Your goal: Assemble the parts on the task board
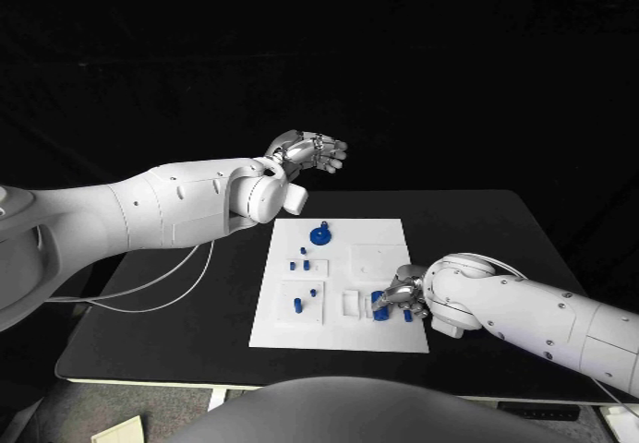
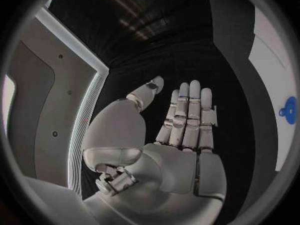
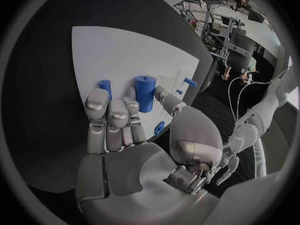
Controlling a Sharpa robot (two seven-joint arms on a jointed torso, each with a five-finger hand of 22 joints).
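Observation:
The white task board [image 1: 377,242] lies in the middle of the table. My right hand [image 1: 409,293] rests low over its near right part. There a blue cylinder [image 3: 145,92] lies on its side, with the thumb [image 3: 164,97] and a finger against its two sides, pinching it. Another blue peg [image 3: 105,84] stands just past the fingertips, and a small blue piece [image 3: 159,128] lies under the thumb. My left hand [image 1: 309,152] is raised beyond the board's far left corner, flat, with fingers [image 2: 189,110] straight and nothing in it.
A round blue part [image 1: 319,236] sits near the board's far edge and also appears as a blue disc [image 2: 287,108] on the white board [image 2: 267,60]. Several small blue pegs [image 1: 298,265] stand along the board's left half. Black table [image 1: 186,314] lies to both sides.

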